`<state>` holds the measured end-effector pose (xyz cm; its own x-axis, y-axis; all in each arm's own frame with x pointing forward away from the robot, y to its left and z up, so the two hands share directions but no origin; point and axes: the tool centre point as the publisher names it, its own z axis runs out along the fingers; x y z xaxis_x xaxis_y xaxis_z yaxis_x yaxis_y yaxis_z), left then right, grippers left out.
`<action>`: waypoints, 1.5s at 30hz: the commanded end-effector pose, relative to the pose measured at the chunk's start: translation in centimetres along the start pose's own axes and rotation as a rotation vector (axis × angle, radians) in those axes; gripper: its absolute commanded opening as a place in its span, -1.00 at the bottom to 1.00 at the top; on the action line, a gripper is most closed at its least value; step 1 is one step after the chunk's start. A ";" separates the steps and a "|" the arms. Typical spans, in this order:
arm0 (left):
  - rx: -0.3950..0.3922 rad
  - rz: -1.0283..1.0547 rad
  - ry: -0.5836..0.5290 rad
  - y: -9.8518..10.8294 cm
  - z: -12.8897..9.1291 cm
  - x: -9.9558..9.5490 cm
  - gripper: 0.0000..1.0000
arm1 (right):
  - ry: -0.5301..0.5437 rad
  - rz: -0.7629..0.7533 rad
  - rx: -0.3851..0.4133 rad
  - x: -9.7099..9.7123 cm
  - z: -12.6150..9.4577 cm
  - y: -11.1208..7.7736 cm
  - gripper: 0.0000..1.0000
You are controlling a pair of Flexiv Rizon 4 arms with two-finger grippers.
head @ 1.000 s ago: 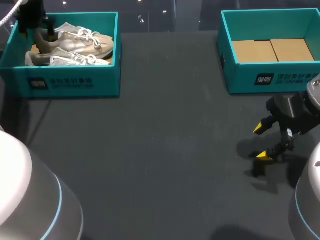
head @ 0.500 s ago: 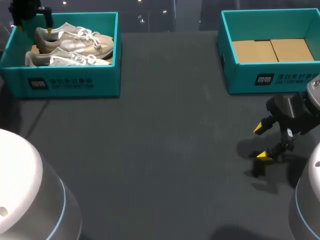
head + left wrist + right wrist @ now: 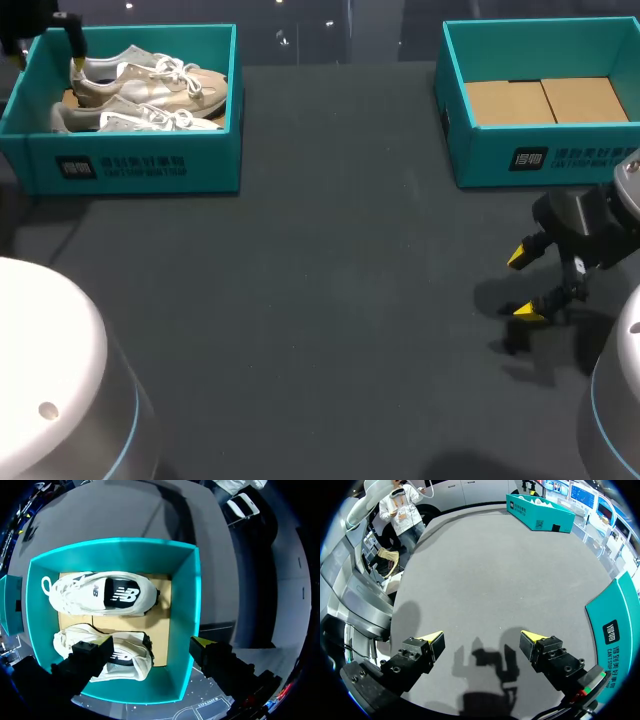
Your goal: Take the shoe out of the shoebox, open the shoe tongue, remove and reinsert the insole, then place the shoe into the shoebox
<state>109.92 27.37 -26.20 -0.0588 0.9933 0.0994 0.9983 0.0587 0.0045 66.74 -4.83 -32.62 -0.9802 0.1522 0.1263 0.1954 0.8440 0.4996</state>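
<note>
A teal shoebox (image 3: 140,165) at the table's far left holds two pale beige shoes with white laces, one behind (image 3: 150,80) the other (image 3: 130,118). My left gripper (image 3: 45,55) hangs open above the box's left end, touching neither shoe. In the left wrist view, its gripper (image 3: 150,642) straddles the box's end wall (image 3: 185,630), with the heel of one shoe (image 3: 115,655) below it. The second shoe (image 3: 105,594) lies further ahead. My right gripper (image 3: 523,285) stands open and empty over bare table (image 3: 481,637) at the right.
A second teal shoebox (image 3: 540,150), showing only a cardboard floor, stands at the far right, behind my right gripper; its side (image 3: 620,625) shows in the right wrist view. Dark table surface (image 3: 330,300) stretches between the two boxes.
My left gripper has drawn back from the shoe's heel towards the box's left end and opened slightly wider. The shoes and my right arm have not moved.
</note>
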 end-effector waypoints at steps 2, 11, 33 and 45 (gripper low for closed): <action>-0.060 -0.003 0.002 -4.0 -1.0 0.8 1.00 | -0.002 0.000 0.002 0.1 0.0 0.0 1.00; -0.053 -0.022 -0.010 -6.2 -0.4 1.5 1.00 | -0.002 0.000 0.002 0.1 0.0 0.0 1.00; -0.042 -0.017 -0.033 -6.9 3.4 1.0 1.00 | -0.002 0.000 0.002 0.1 0.0 0.0 1.00; -0.045 0.001 -0.046 -6.7 5.2 -0.3 1.00 | -0.002 0.000 0.002 0.1 0.0 0.0 1.00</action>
<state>103.22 27.33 -30.90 -0.0581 0.9969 0.0523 0.9973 0.0556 0.0486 66.74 -4.83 -32.62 -0.9803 0.1521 0.1264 0.1954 0.8440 0.4996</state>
